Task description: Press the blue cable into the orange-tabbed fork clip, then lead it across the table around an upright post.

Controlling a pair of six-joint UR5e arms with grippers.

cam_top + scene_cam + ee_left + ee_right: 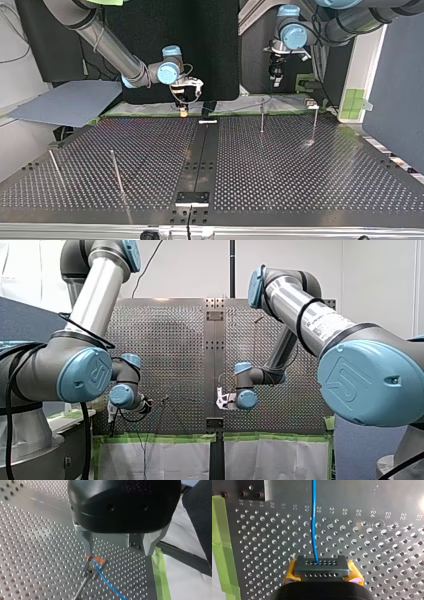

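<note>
Orange tabs mark the small metal fork clip (93,560), which stands on a thin stem on the perforated metal table (30,542). The thin blue cable (108,583) comes up to this clip and meets it between the two tabs. Whether it sits fully down in the fork I cannot tell, because a finger covers that place. From the clip the cable runs away above the table's holes and goes out of the left wrist view.

My left gripper (118,552), black with bare metal fingers (87,542), hangs directly over the clip. Its jaws stand wide apart and nothing is between them. One finger has its tip still short of the orange tabs, with a clear gap. The other finger is to the side of the clip, toward a strip of green tape (160,577) at the table's border.

My right gripper (322,566) is well apart from the clip, further along the cable. It is clenched on the blue cable. The cable goes in at the gripper's dark tip, between the yellow pads (355,576), and leads nearly straight ahead from it over the table.

In the top view, thin upright metal posts (116,172) stand on the table. Which of them is nearest to the clip I cannot tell.
</note>
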